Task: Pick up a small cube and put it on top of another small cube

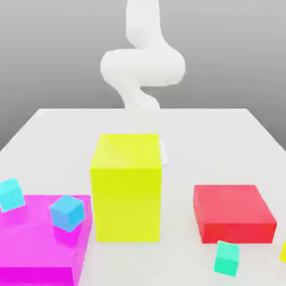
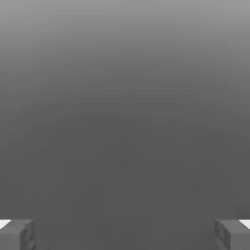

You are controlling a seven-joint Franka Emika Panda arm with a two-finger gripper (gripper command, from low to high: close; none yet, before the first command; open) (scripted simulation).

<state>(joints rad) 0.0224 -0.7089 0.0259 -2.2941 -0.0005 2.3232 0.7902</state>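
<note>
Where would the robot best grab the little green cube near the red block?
Probably by two opposite upright sides, coming from above: the small green cube has flat faces, and the low red block stands close behind it.

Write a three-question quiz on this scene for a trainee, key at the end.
1. Which block in the exterior view is taller: the large yellow block or the red block?
2. True or false: the blue cube is on the red block.
3. Fill in: in the hand view the fingers of the end effector stand ____.

Key: 1. the large yellow block; 2. false; 3. apart
</note>
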